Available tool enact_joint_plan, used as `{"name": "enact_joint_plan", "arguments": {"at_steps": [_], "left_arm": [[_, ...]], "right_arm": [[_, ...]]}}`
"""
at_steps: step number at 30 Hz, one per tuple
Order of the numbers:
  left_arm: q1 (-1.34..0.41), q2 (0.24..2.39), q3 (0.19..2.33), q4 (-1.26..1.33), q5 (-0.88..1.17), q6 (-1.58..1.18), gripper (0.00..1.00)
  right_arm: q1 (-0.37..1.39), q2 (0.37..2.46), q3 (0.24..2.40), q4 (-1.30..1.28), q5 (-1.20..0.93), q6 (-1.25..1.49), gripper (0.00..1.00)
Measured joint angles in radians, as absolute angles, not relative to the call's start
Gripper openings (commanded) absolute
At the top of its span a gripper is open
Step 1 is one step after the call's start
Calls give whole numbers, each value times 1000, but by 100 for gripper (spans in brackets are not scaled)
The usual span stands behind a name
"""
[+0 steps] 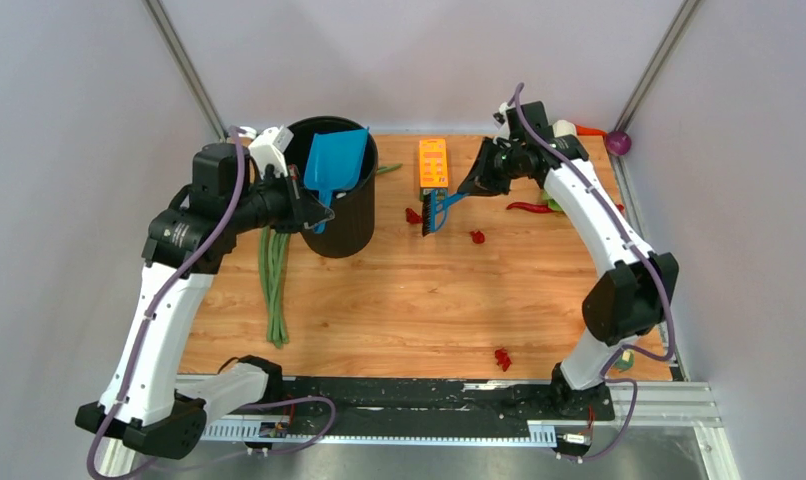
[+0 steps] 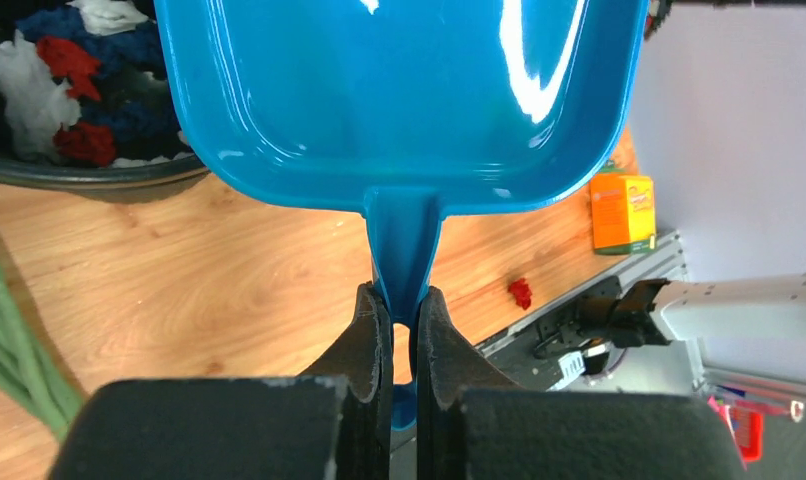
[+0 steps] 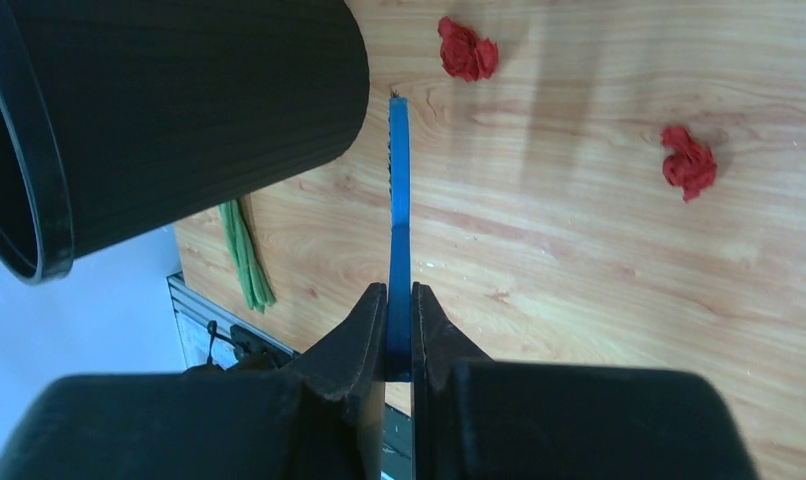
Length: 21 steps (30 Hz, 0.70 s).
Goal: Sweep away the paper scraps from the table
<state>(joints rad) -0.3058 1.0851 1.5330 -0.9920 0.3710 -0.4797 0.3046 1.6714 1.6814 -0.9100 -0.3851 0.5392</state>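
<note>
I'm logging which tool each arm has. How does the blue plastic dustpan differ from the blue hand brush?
The blue plastic dustpan is a broad scoop; the blue hand brush is slim with dark bristles. The dustpan sits tilted at the mouth of the round black bin in the left claw; the brush is by the crumpled red paper scraps in the right claw. Both are blue and clamped by their handles.

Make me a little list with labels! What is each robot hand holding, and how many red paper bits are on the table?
left gripper: shut on the handle of the blue dustpan
dustpan spot: held at the mouth of the black bin
right gripper: shut on the blue brush
paper scraps: three red ones lying on the table
inside the bin: red, white and blue bits
</note>
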Motion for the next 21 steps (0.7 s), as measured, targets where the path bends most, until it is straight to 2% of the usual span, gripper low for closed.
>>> {"name": "enact_joint_plan", "arguments": {"at_steps": [13,21], "left_arm": [[-486,1119,1789,-1166,236,-387,0],[-540,1115,1806,-1209,224,-377,0]], "right_arm": [[312,1941,1828,-894,-384,579,0],[313,2061,1883,-888,-388,582,0]]}}
